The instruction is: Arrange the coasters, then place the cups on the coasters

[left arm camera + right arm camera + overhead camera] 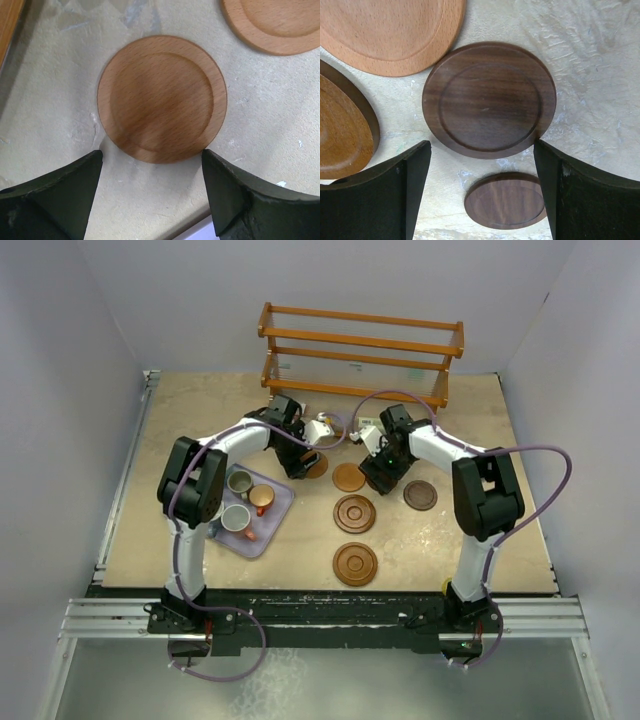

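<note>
My left gripper (152,152) (302,460) stands open over the table. A light brown coaster (161,97) (317,466) lies just ahead of its tips, its rim close to both. Another light brown coaster (275,25) (349,477) lies beside it. My right gripper (481,146) (384,476) is open, its tips at either side of a dark brown coaster (489,100). A second dark coaster (505,200) shows lower between the fingers. Two grooved mid-brown coasters (354,513) (355,563) lie nearer the front. A grey-green cup (240,481), a copper cup (262,498) and a pale blue cup (236,518) stand on the lavender tray (276,522).
A wooden rack (360,350) stands along the back of the table. The tray sits at the left, close to the left arm. One dark coaster (420,495) lies right of the right gripper. Grey walls close in both sides.
</note>
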